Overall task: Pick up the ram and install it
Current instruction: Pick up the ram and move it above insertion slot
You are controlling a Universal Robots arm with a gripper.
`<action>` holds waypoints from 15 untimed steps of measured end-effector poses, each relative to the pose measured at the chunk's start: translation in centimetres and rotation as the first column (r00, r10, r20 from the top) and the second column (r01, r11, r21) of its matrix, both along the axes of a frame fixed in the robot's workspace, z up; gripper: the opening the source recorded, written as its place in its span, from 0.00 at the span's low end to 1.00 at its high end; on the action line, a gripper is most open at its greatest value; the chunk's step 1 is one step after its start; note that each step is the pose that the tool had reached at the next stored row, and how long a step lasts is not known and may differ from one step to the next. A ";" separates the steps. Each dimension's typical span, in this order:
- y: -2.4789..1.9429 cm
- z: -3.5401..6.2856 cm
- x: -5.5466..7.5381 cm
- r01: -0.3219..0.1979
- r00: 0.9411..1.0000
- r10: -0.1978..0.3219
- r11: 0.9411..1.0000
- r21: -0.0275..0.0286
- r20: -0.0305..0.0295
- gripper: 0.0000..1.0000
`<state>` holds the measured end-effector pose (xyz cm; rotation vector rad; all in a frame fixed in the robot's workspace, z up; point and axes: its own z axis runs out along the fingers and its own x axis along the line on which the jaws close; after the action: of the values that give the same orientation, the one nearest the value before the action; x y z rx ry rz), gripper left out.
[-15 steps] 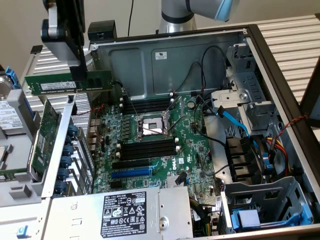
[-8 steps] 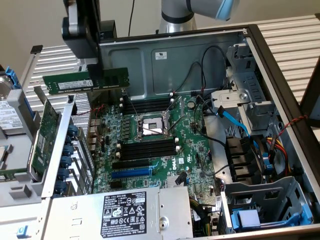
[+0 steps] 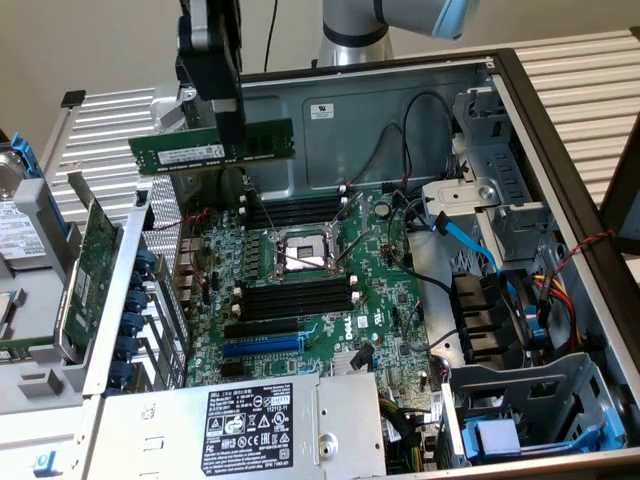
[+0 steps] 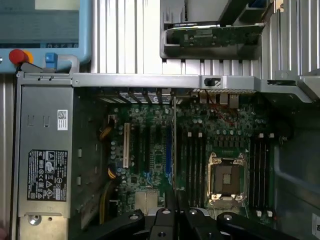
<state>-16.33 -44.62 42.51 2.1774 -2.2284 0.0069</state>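
Note:
The ram (image 3: 190,152), a thin green stick with a white label, hangs level in the air above the open computer case, over its back left corner in the exterior view. My gripper (image 3: 231,140) is shut on it, its black fingers (image 3: 233,125) clamping the stick from above. In the wrist view the ram (image 4: 174,145) runs edge-on as a thin line out from my gripper (image 4: 175,207), over the motherboard (image 4: 150,150). Long black memory slots (image 3: 298,212) (image 3: 298,297) lie on both sides of the CPU socket (image 3: 300,252), well below the stick.
The case wall (image 3: 350,120) rises behind the ram. A green expansion card (image 3: 95,255) stands in the swung-out bracket on the exterior view's left. The power supply (image 3: 250,420) sits at the front, with drive cages and cables (image 3: 510,310) on the exterior view's right.

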 end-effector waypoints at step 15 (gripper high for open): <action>3.22 -0.54 1.8 0.000 1.000 0.000 1.000 0.003 0.014 0.12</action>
<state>-14.52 -41.41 41.97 2.1854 -2.2374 0.0185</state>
